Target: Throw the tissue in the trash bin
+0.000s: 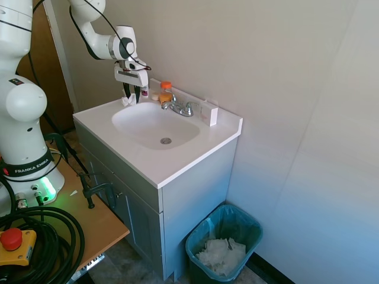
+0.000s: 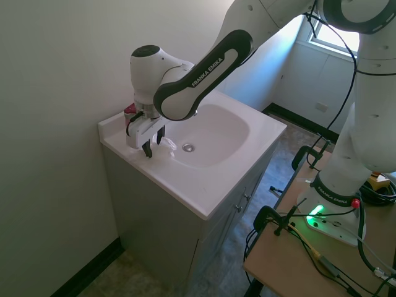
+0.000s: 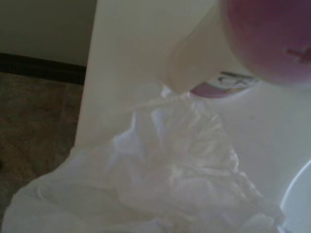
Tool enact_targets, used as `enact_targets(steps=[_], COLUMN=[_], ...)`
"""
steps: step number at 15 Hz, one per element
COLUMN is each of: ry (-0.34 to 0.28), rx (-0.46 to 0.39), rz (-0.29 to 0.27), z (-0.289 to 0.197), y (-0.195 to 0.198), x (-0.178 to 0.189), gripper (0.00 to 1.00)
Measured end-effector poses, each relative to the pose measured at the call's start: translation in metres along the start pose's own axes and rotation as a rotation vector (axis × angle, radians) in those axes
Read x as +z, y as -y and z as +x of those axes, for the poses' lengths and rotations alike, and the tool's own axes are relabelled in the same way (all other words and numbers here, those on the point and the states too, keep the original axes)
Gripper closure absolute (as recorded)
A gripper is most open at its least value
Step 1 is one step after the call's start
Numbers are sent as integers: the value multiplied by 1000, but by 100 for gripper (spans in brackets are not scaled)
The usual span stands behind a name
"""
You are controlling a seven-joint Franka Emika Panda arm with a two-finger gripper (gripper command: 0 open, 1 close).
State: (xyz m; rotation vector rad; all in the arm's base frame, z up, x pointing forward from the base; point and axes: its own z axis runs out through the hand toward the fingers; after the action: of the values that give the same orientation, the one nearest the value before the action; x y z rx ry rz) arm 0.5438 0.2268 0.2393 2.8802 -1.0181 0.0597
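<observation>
White tissue (image 1: 127, 100) just under half-open fingers (image 1: 131, 94), on countertop (image 1: 177, 163).

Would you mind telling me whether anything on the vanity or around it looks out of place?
Only the tissue: crumpled white paper at the tool, on the countertop's back corner rather than in the trash bin on the floor. Bottles and faucet stand upright; nothing is spilled.

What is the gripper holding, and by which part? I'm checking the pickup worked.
Nothing; the gripper is half open just over the tissue, which rests on the counter.
</observation>
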Motion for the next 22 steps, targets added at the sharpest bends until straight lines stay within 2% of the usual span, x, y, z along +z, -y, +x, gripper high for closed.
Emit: enact_targets(steps=[12,16,19,22], ry=[6,20,-18,-104], rx=[-36,-79,-43,109], rz=[-2,14,91,203], z=[6,-16,-18,44], y=[-11,-42,-81,-153], x=[-6,-31,-83,-150], gripper=[100,100,100,100])
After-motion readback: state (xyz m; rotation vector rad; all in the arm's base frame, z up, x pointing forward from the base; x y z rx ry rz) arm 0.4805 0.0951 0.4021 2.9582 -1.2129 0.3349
